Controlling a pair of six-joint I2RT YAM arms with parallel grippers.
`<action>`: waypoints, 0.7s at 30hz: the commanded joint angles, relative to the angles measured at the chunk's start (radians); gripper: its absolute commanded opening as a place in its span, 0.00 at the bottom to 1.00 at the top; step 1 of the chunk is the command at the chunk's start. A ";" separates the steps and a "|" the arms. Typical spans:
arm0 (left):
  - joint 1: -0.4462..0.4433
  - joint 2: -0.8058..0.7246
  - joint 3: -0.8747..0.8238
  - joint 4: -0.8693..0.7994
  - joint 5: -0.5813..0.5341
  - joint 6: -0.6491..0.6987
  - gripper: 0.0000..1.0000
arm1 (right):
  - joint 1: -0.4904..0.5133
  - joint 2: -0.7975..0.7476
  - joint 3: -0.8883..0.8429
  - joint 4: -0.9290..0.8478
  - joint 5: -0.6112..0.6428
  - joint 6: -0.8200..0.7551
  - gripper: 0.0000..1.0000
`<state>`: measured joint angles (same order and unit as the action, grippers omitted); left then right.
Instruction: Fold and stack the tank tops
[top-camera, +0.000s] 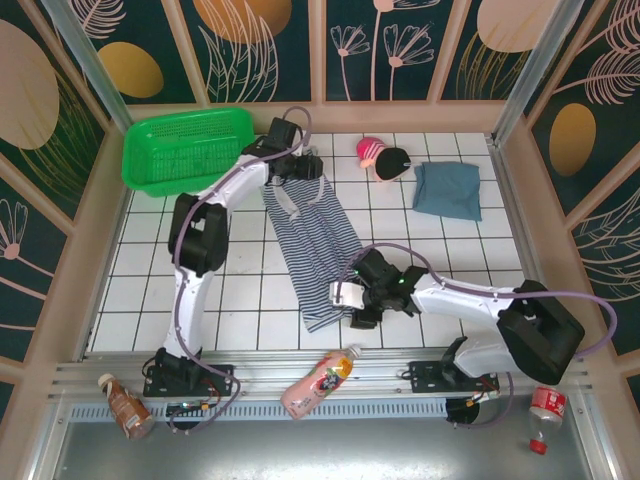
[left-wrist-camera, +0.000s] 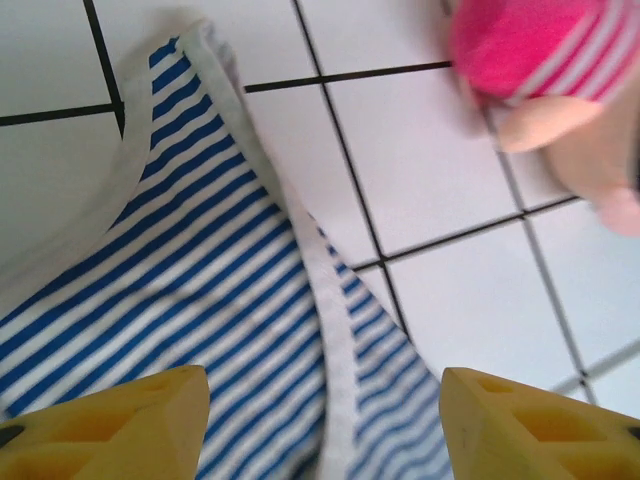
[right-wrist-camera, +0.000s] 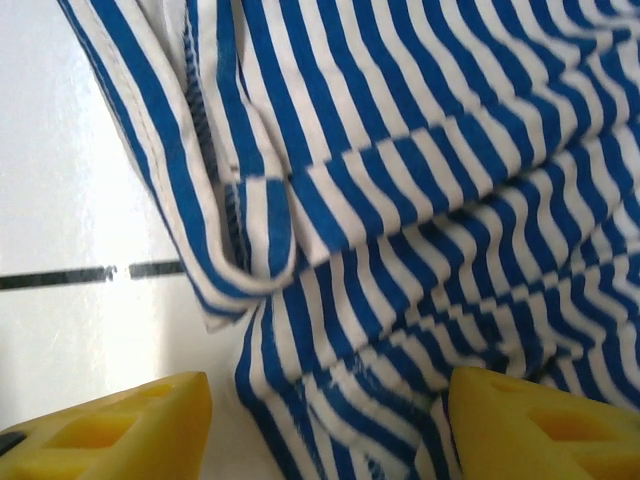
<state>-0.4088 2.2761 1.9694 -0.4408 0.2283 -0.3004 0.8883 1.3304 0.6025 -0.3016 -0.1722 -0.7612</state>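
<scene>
At the near edge of the white-tiled surface (top-camera: 240, 290), a pink drink bottle (top-camera: 320, 383) lies on the metal rail between the two arm bases. A brown bottle (top-camera: 125, 405) lies to its left and a red-labelled bottle (top-camera: 547, 405) to its right. Just beyond, the right claw (top-camera: 352, 305) hovers with its yellow fingers (right-wrist-camera: 110, 425) spread wide over the rumpled lower hem of the striped tank top (top-camera: 315, 240), gripping nothing. The navy-and-white top lies as a long band running diagonally up the middle of the surface, its hem end bunched in folds. At the band's far end the left claw (top-camera: 300, 170) stands open too, its fingers (left-wrist-camera: 120, 420) apart above the pale-trimmed shoulder straps, holding no cloth. Farther back on the right, the blue-grey tank top (top-camera: 447, 190) rests folded into a rough square, well apart from the striped one. A pink-and-black toy (top-camera: 383, 158) sits just to its left, and a green basket (top-camera: 185, 148) occupies the far left corner.
</scene>
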 joint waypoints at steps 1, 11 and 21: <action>0.003 -0.144 -0.118 0.018 0.040 -0.009 0.64 | 0.030 0.029 -0.015 0.102 0.039 -0.052 0.65; 0.004 -0.356 -0.464 0.036 -0.009 0.010 0.64 | 0.054 0.121 -0.032 0.204 0.107 -0.115 0.63; 0.004 -0.470 -0.627 0.039 -0.018 0.004 0.64 | -0.011 0.208 0.135 -0.015 -0.058 0.014 0.39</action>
<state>-0.4080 1.8713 1.3682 -0.4118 0.2203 -0.2996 0.9039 1.4837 0.6811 -0.3099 -0.2119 -0.7937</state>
